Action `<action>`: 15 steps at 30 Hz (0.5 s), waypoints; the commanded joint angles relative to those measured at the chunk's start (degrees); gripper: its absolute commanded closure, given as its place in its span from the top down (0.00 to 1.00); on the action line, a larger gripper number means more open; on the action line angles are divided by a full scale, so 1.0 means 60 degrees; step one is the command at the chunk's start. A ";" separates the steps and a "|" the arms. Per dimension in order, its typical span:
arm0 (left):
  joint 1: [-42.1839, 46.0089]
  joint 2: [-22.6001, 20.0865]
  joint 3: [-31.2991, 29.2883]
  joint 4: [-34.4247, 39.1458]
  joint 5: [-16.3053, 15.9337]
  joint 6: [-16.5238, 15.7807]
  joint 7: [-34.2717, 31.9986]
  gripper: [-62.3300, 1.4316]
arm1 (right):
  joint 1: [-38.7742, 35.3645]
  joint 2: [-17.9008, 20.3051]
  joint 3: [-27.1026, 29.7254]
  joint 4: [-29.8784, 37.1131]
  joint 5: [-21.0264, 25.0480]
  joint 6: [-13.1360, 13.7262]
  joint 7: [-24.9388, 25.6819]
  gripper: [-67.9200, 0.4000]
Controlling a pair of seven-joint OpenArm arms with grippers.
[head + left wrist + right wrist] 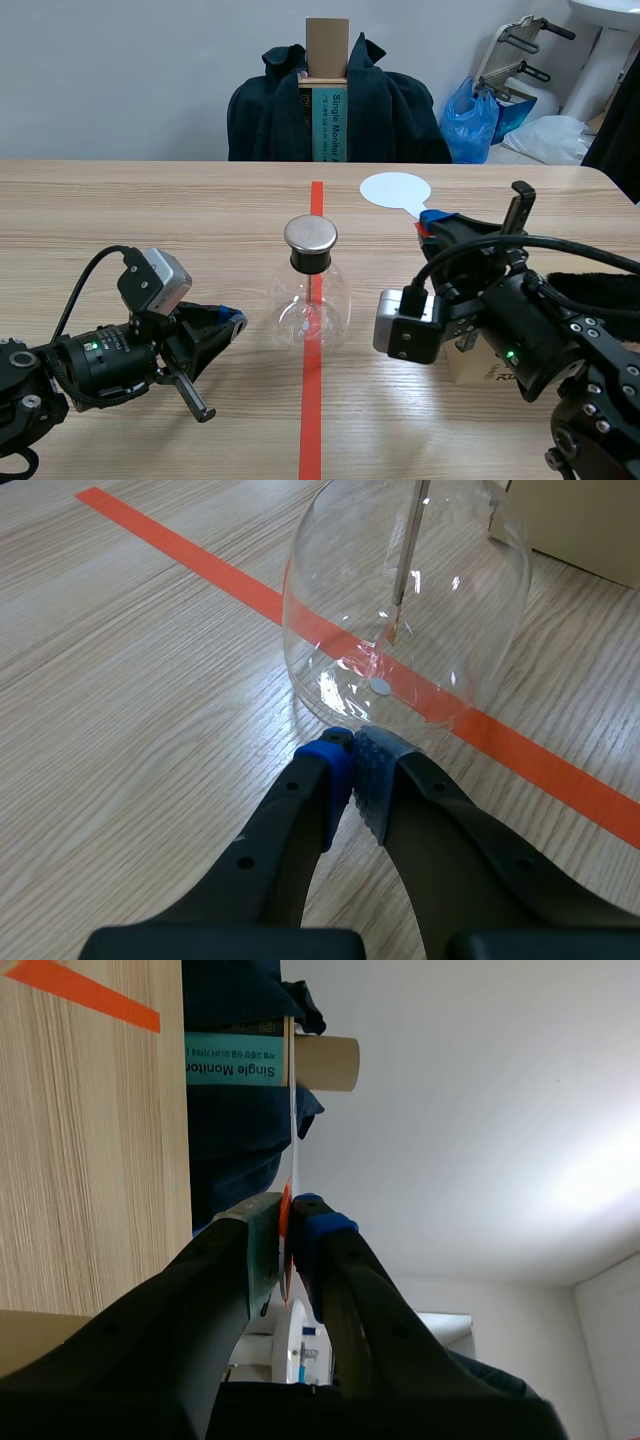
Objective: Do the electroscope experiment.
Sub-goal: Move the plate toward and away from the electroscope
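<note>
Paddle (395, 189) handle mostly hidden in right pincer (289, 1222), which is clamped on it. Flask (312, 308) holds a rod (408, 550). Left pincer (354, 765) closed, empty, at flask's base.

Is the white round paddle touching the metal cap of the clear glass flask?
No, the white round paddle is well clear of the metal cap, off to its side.

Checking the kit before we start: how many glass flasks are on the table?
1. The glass flask stands on the red tape line mid-table, its metal cap on; the left gripper is shut close by its base. No other shows.
</note>
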 commanded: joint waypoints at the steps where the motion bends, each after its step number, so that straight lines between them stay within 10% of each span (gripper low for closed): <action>1: -0.0131 0.0073 0.0000 0.0117 -0.0058 -0.0011 -0.0127 0.07 | 0.0135 0.0084 0.0011 0.0193 0.0095 -0.0142 0.0087 0.02; 15: -0.0127 0.0073 0.0000 0.0117 -0.0058 -0.0011 -0.0124 0.07 | 0.0135 0.0084 0.0011 0.0193 0.0091 -0.0142 0.2681 0.02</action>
